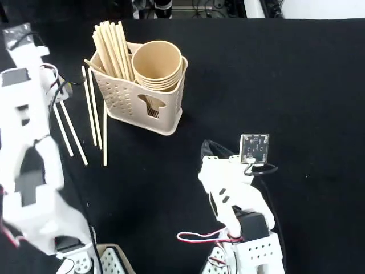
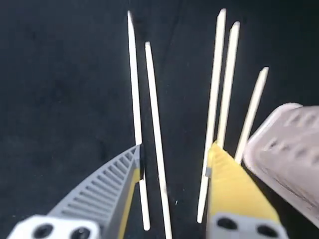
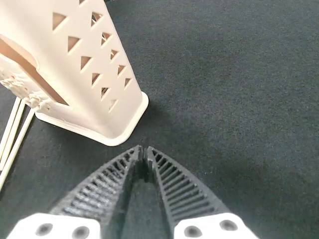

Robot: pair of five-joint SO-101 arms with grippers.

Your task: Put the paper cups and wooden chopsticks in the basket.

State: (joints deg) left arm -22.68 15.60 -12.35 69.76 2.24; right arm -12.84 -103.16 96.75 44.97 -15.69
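The left arm (image 1: 28, 142) stretches along the left edge of the high view, bent at the elbow, its wrist tipped downward. The left gripper (image 2: 175, 149) stands partly open, its grey ribbed finger (image 2: 107, 184) and yellow finger (image 2: 234, 189) spread well apart. The right arm (image 1: 239, 200) sits folded at the near edge. The right gripper (image 3: 144, 153) points forward and down, its two black ribbed fingers (image 3: 174, 184) pressed together at the tips

A high camera is looking down over the table (image 1: 296, 85), with the basket (image 1: 131, 103) sitting upper left. The left wrist camera is looking closely down on loose chopsticks (image 2: 155, 124); the right one is facing the basket's foot, close. All three are sharing the basket.
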